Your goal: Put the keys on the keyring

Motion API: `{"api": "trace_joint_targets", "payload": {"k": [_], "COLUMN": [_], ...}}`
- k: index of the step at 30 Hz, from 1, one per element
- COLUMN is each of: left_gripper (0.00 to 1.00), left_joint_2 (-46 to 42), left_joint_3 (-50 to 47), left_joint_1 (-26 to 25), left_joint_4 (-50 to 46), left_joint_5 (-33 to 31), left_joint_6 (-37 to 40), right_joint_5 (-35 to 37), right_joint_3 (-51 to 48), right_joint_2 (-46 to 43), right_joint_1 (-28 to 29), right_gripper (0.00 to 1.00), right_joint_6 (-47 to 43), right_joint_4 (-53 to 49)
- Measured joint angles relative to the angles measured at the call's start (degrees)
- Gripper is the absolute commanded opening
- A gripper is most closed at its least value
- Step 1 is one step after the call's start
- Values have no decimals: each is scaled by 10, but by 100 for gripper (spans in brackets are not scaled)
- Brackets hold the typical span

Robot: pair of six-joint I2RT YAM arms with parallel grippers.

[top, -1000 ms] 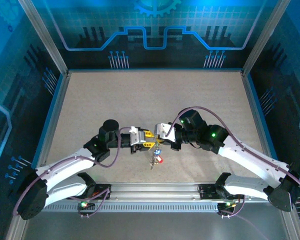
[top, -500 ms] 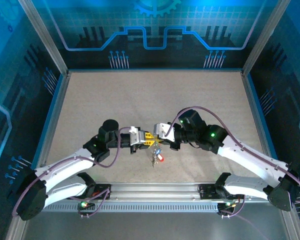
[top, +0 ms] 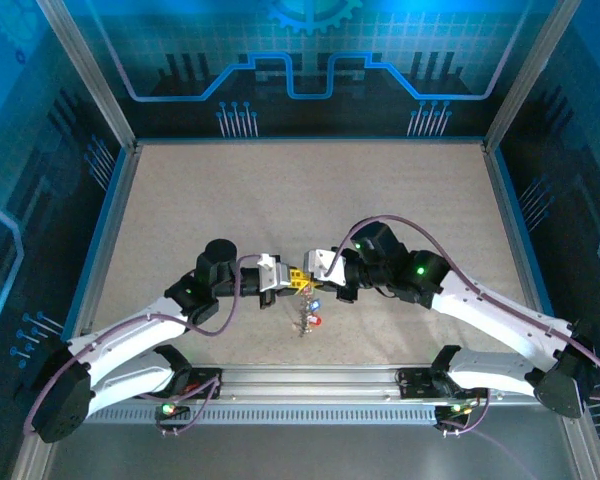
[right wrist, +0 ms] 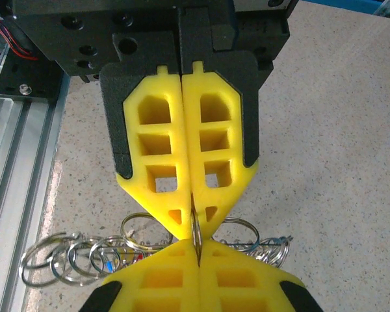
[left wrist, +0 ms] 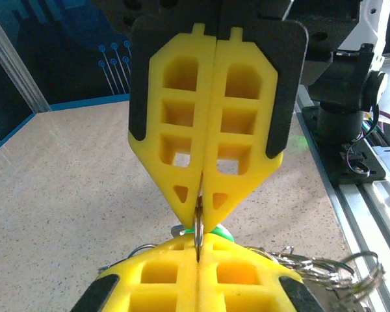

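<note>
Both arms are reaching in from the near edge of the worktop (top: 180,200) and bending toward each other. The left arm (top: 140,335) is coming in from 8 o'clock and the right arm (top: 480,305) from 4 o'clock, so their wrists are lying nearly level and pointing at one another a little nearer than the middle. The left pincer (top: 293,277) and the right pincer (top: 313,270) are meeting tip to tip. Each is pressing its yellow fingers together on the thin wire of the keyring (left wrist: 198,224), which is running edge-on from one closed seam straight into the other. The two sets of tips are standing almost in contact, with the wire bridging them.

From above, the keys (top: 308,312) are showing as a small bunch at 6 o'clock of that meeting point, carrying a blue tag (top: 314,305) and a red tag (top: 316,321). Whether the bunch is hanging free or touching the worktop cannot be told there.

The left wrist camera is adding a green tag (left wrist: 211,229) tucked just behind the clamped wire, and a cluster of small silvery rings (left wrist: 331,270) at 4 o'clock, near the aluminium rail (left wrist: 370,208). The right wrist camera is showing the same wire from the opposite side, with the small silvery rings (right wrist: 71,260) spreading out to 9 o'clock and more loops to 3 o'clock. The key blades are too small to pick out.
</note>
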Motion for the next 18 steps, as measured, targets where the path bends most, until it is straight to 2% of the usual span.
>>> {"api": "trace_joint_targets", "payload": {"k": [4, 11, 14, 18], "left_gripper": [0, 0, 0, 0], "left_joint_2": [-3, -3, -3, -3], "left_joint_3": [0, 0, -1, -7], "left_joint_1": [0, 12, 12, 13], "left_joint_4": [-5, 7, 22, 31], "left_joint_5": [2, 15, 21, 32], "left_joint_6": [2, 1, 1, 0], "right_joint_5": [-3, -15, -20, -30], "right_joint_3": [0, -24, -32, -36], "right_joint_2": [-7, -47, -50, -49], "right_joint_1": [0, -8, -10, -15], "right_gripper": [19, 20, 27, 28], "right_joint_6": [-4, -3, 3, 9], "right_joint_4": [3, 9, 10, 14]}}
